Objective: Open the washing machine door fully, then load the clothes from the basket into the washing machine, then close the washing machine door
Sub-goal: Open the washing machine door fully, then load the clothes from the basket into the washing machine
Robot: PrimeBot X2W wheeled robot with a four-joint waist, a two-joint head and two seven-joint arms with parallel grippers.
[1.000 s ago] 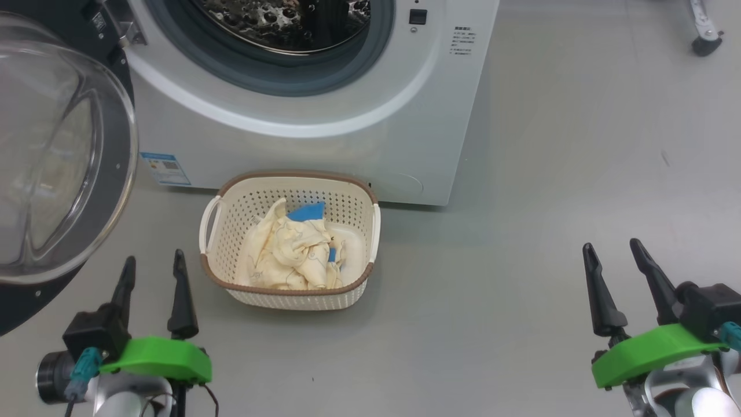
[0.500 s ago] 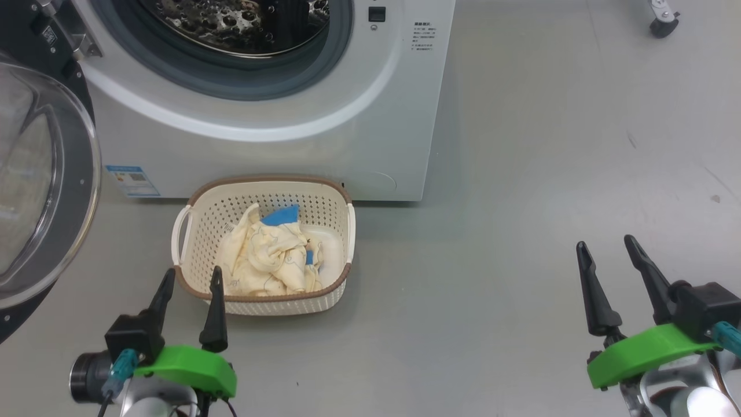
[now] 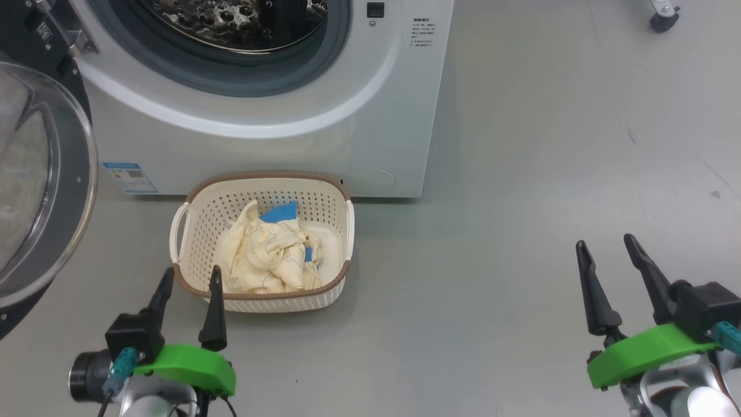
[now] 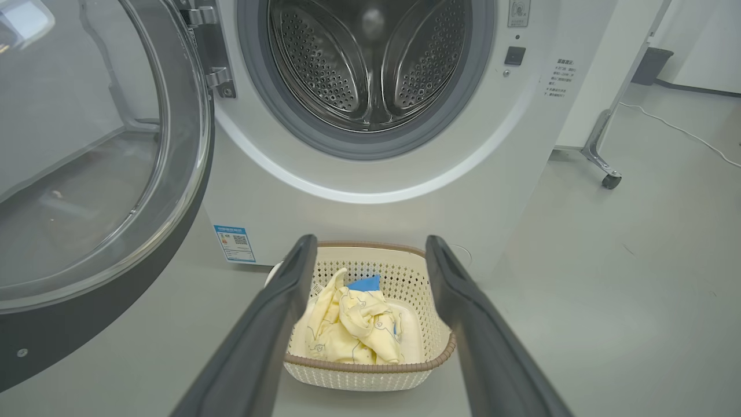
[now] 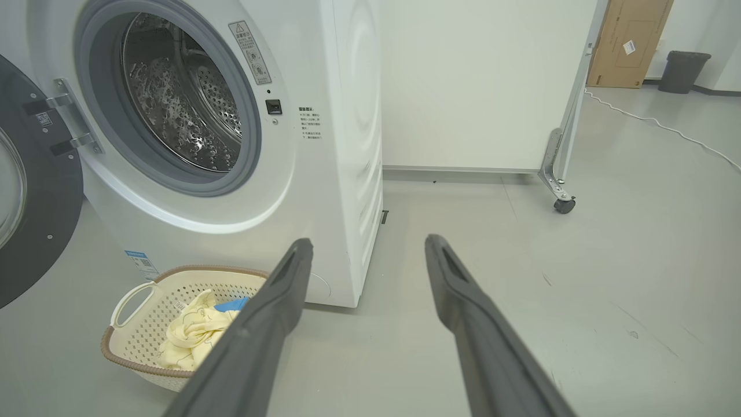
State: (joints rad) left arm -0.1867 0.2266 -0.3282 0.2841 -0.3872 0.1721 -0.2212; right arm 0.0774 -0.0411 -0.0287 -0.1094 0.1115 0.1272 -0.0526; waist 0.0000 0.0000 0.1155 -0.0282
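Upper left of head frame: big white front-loading washing machine [image 3: 278, 133]. Its large round door with glossy black rim and clear bulging glass [image 3: 40, 191] is swung wide open at the far left edge, hanging on the metal hinge [image 3: 63, 37]. Left wrist view looks straight into the steel perforated drum [image 4: 373, 63], ringed by the grey rubber gasket [image 4: 370, 147].

Small blue label sticker [image 3: 130, 177] sits low on the machine front, upper left of the basket.

Small rectangular cream plastic basket with perforated sides and brown rim [image 3: 260, 296] is lower centre-left, on the grey floor [image 3: 521, 231] just in front of the machine base. Cream-yellow cloth garments with thin blue line drawings and blue bands [image 3: 263, 258] lie crumpled inside it, bunched toward the basket's left side.

Left hand [image 3: 192, 270]: lower left, fingers spread apart, holding nothing. Tips are right at the basket's near rim, and one finger overlaps the rim in the head view. Can't tell if it touches. In its wrist view the basket and clothes sit framed between the two fingers.

Right hand [image 3: 603, 240]: lower right, fingers spread, empty, over bare floor, well apart from the basket. Its wrist view has machine and basket off to the left.
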